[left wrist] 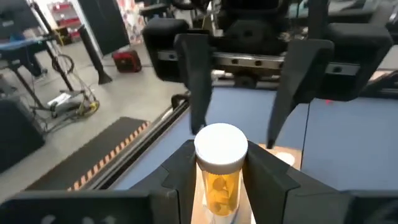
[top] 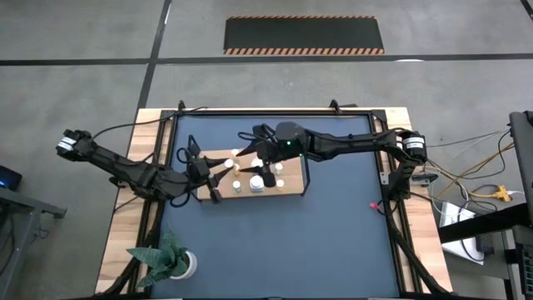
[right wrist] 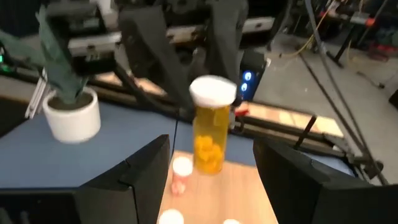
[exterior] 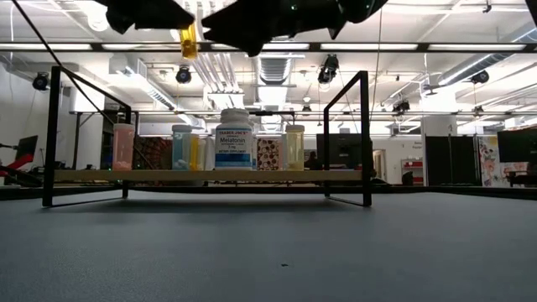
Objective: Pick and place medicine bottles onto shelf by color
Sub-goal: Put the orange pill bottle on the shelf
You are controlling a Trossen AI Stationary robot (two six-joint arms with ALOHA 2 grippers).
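Holding an orange bottle [left wrist: 220, 171] with a white cap clenched between my left gripper's [left wrist: 219, 163] fingers [left wrist: 270, 171], I had it raised above the shelf [top: 287, 192], where the other medicine bottles [exterior: 234, 138] already stood in a row. My right gripper [right wrist: 211, 163] faced it, fingers spread wide with the bottle between them but not touching, so I judged a handover or a placing was in hand. Next, I would need to close my right gripper on it and let go with my left.
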